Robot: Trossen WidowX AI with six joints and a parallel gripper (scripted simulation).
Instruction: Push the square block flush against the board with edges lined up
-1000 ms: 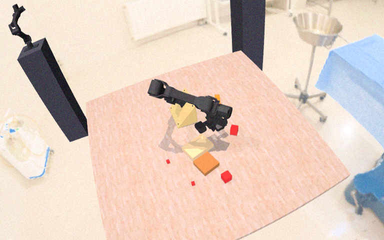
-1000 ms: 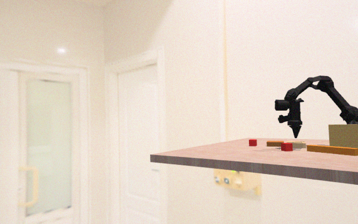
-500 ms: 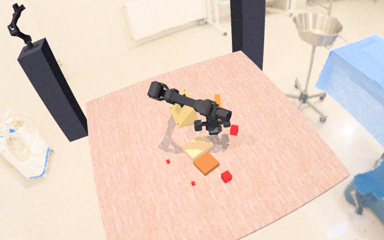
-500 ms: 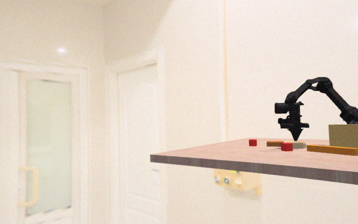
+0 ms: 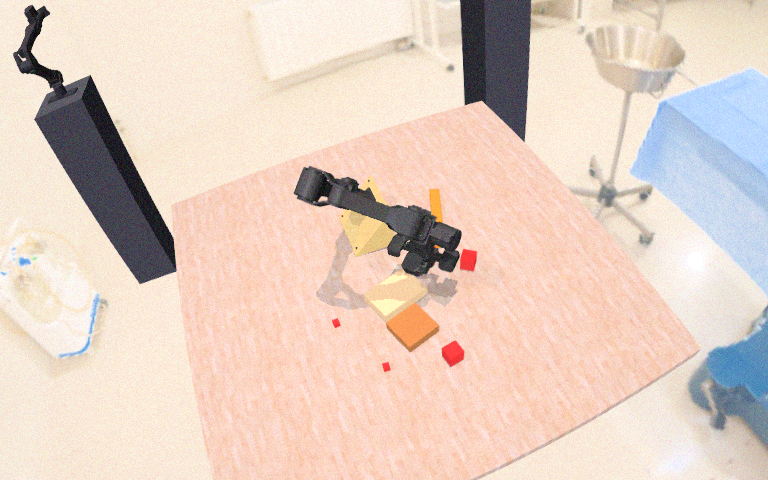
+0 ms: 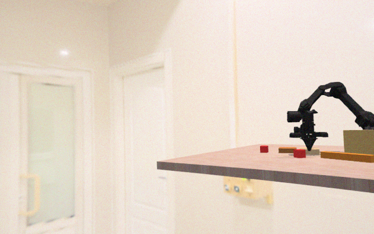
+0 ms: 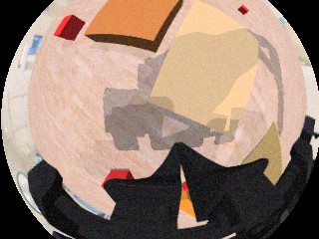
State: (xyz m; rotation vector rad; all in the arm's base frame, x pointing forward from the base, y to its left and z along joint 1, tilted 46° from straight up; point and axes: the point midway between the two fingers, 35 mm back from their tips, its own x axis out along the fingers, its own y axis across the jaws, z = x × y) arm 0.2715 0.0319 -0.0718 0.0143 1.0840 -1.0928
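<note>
The orange square block (image 5: 412,326) (image 6: 287,150) (image 7: 137,20) lies flat beside one side of the cream board (image 5: 390,297) (image 6: 313,151) (image 7: 194,65). The wrist view shows a narrow gap between them. There the board's near corner reaches past the block's near corner. Whether their far edges are even is unclear. My gripper (image 6: 309,149) (image 7: 178,146) is shut and empty, pointing down beyond the board's end farther from the block. The tips are low; contact with the board is not clear. In the top view the hand hides the fingertips.
Red cubes stand near my hand (image 5: 467,259) (image 6: 299,153) and beyond the block (image 5: 453,353) (image 6: 264,148) (image 7: 70,27). Small red cubes (image 5: 335,322) (image 5: 386,366) lie around the pair. A yellow wedge (image 5: 368,234) (image 6: 358,142) and an orange bar (image 5: 434,203) (image 6: 347,157) lie behind.
</note>
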